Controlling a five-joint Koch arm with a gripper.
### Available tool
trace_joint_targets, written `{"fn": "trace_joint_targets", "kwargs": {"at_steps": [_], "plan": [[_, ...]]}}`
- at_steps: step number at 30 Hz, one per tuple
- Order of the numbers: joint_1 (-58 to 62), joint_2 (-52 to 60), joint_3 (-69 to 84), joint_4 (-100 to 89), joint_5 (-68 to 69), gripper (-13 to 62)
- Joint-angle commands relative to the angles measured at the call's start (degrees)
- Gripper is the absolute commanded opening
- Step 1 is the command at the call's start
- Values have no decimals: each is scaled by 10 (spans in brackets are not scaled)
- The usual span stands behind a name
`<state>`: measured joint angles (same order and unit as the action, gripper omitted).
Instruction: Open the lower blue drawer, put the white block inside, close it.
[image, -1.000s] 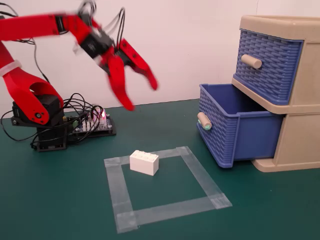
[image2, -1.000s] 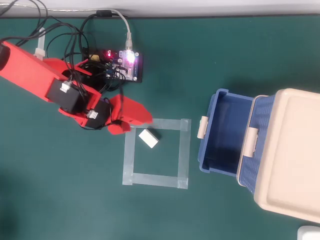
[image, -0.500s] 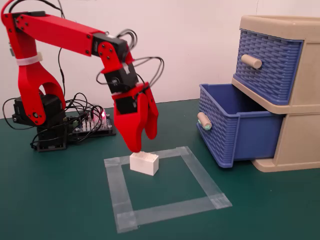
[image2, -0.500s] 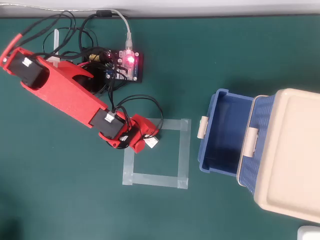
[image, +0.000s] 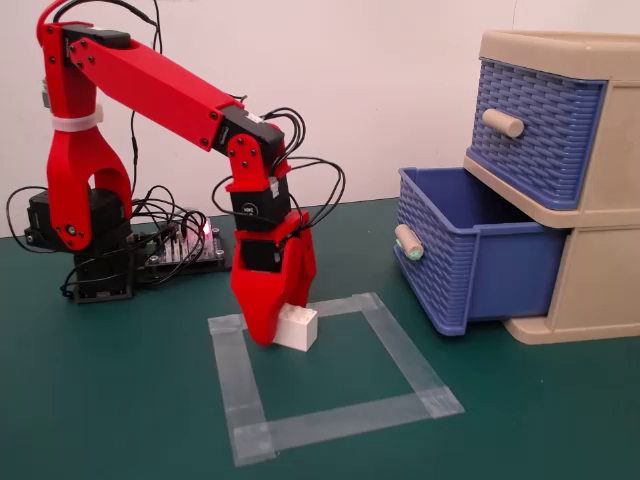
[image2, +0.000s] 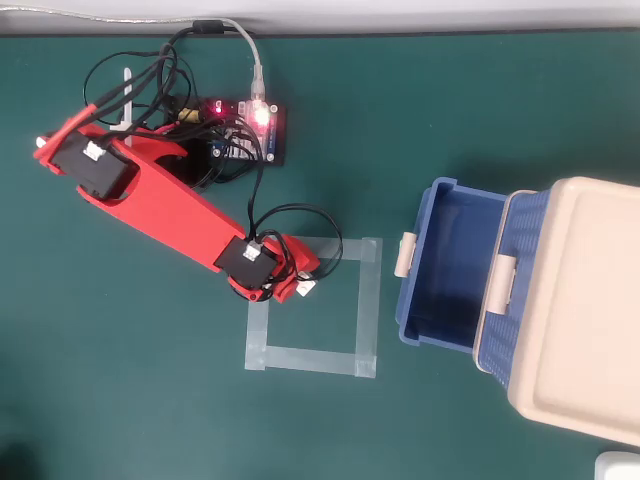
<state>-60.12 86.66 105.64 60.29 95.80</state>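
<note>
The white block (image: 300, 328) sits on the green mat at the back left corner of a taped square (image: 405, 352). My red gripper (image: 283, 325) points straight down with its jaws closing around the block. From overhead only a white sliver of the block (image2: 304, 290) shows at the gripper (image2: 297, 287) tip. The lower blue drawer (image: 480, 265) is pulled out and looks empty, with its mint-tipped handle (image: 408, 242) facing the arm. It also shows open in the overhead view (image2: 420, 275).
The beige cabinet (image: 600, 265) stands at the right, its upper blue drawer (image: 540, 125) shut. A controller board with cables (image: 185, 245) lies by the arm base, also in the overhead view (image2: 245, 125). Green mat lies between the tape and the drawer.
</note>
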Motion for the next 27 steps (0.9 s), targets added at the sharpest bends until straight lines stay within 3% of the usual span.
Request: {"fn": "trace_joint_targets", "kwargs": {"at_steps": [1,3,4,8,12,14,17,20,27], "plan": [[-5,20,-7,-2,34,66],[-5,22,-10,-1,44,-69],[-3,25,-9,0,49,-83],[12,55,-8,5,53,-82],[33,225,-9,8,78,-81],[28,311,-11,1,156,-81],[-14,366,-48,-17,399,-81],[-144,268,-137,-83,608,-81],[-225,-14,-354,-150,662,-80]]}}
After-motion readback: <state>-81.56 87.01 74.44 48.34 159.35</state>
